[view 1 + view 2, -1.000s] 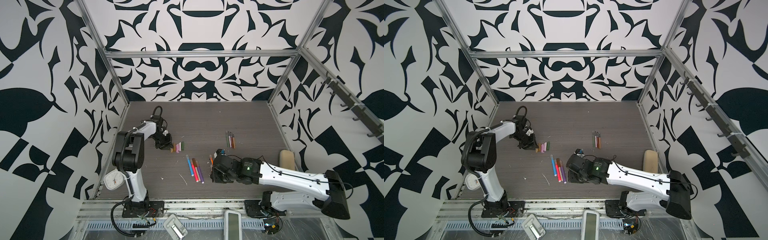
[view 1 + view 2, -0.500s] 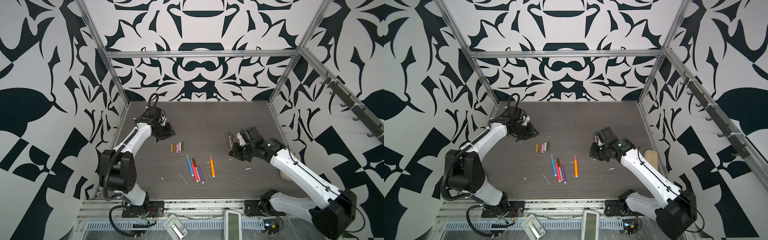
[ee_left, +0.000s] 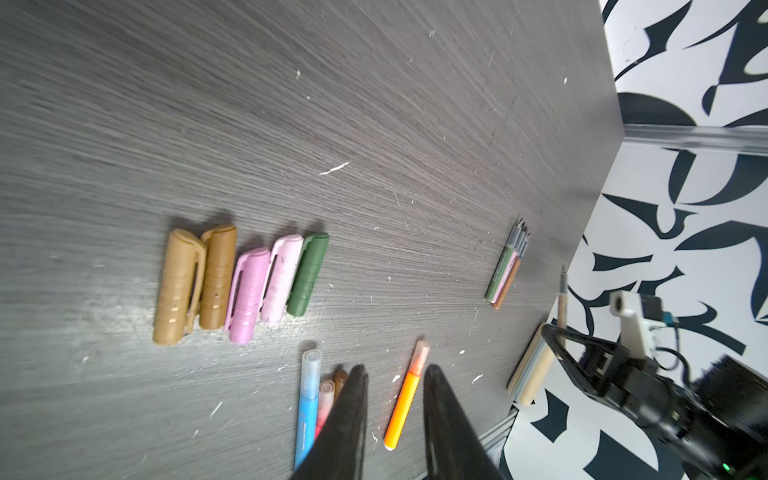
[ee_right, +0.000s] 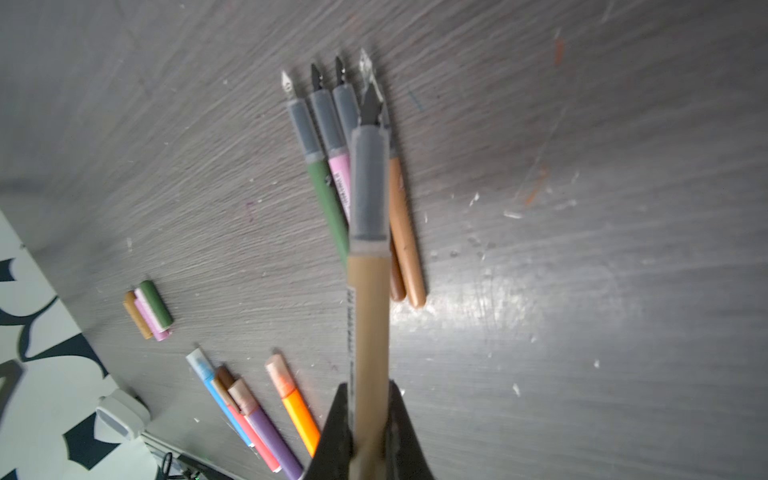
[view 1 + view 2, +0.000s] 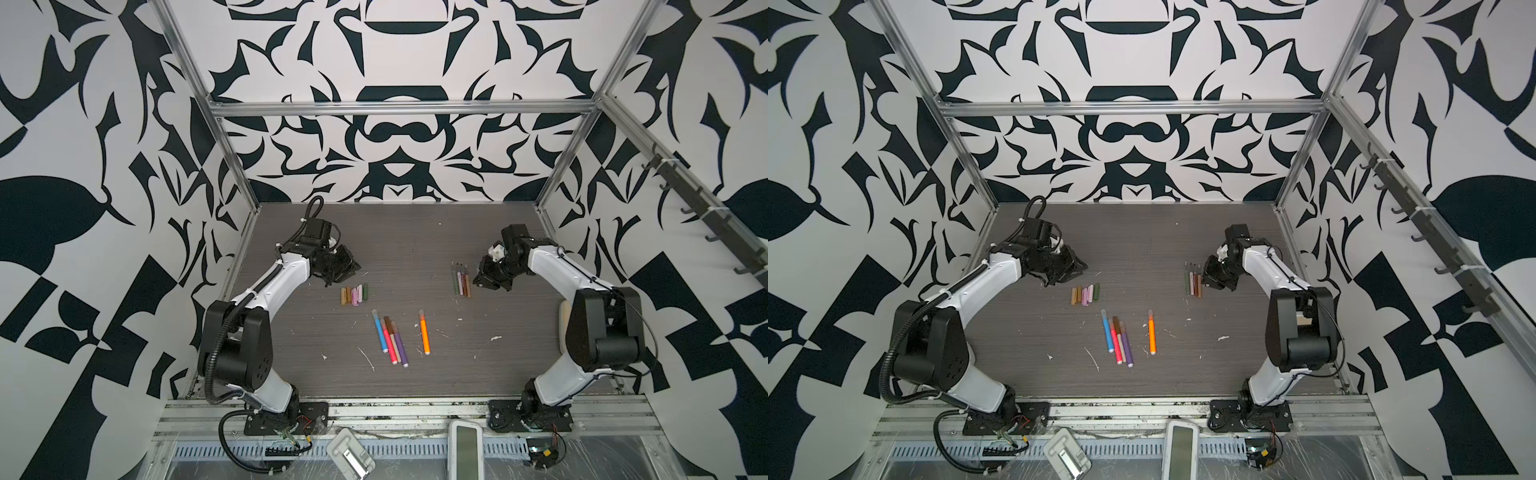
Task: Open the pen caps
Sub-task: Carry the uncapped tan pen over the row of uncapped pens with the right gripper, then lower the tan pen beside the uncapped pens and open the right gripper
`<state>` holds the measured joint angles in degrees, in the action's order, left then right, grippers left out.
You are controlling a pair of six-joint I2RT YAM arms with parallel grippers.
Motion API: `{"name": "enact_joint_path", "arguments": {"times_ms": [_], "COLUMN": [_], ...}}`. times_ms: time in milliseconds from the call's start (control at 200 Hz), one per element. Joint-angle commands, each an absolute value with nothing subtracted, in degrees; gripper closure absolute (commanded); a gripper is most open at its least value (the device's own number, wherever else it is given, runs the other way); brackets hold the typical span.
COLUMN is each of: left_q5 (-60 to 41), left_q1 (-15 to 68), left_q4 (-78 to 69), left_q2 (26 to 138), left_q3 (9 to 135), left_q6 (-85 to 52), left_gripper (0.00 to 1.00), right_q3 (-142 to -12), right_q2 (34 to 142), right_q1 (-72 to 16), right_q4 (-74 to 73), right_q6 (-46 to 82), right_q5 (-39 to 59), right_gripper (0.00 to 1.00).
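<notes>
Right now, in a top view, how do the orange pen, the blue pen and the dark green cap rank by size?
1. orange pen and blue pen: about alike, no ranking between them.
2. dark green cap: clearly smallest.

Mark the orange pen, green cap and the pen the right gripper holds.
orange pen (image 5: 424, 336): in a top view, mid-barrel
green cap (image 3: 308, 274): left wrist view, mid-body
tan pen (image 4: 369, 332): right wrist view, barrel beyond the jaws

No legible txt, brand or no. anywhere. Tiny dark print runs along the barrels of the tan pen (image 4: 368, 324) & the pink pen (image 4: 338, 172) in the right wrist view, too small/blurred to read. Same w/ a faint line on the blue pen (image 3: 306, 415) in the left wrist view.
</notes>
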<state>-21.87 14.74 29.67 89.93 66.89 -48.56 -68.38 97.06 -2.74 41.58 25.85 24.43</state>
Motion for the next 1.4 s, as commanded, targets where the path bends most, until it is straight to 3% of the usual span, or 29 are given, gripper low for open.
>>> {"name": "enact_joint_path", "arguments": {"times_ms": [0, 575, 1040, 1270, 1395], "left_q5": [-20.04, -22.81, -24.21, -24.1, -24.65], "left_q1": [14.57, 14.27, 14.22, 14.23, 14.24], "left_q4": [32.81, 36.27, 37.92, 36.97, 36.61], "left_q2": [89.0, 94.91, 99.48, 99.92, 100.5], "left_q3": [69.51, 72.33, 76.56, 76.93, 77.34], "left_q6": [-49.63, -44.65, -43.68, -44.78, -45.35], "left_gripper": [0.73, 0.73, 0.73, 0.73, 0.74], "right_q3": [-71.53, -67.3, -65.71, -66.11, -66.95], "right_q2": [98.45, 103.62, 104.51, 104.98, 105.73], "right_q1": [-2.39, -0.46, -0.3, 0.31, 0.44], "right_q4": [41.32, 37.05, 38.03, 38.32, 38.41], "right_q6": [19.52, 16.75, 15.61, 16.06, 16.04], "right_q5": [24.33, 26.79, 27.18, 26.44, 27.85], "right_gripper": [1.0, 1.0, 0.85, 0.69, 0.68]}}
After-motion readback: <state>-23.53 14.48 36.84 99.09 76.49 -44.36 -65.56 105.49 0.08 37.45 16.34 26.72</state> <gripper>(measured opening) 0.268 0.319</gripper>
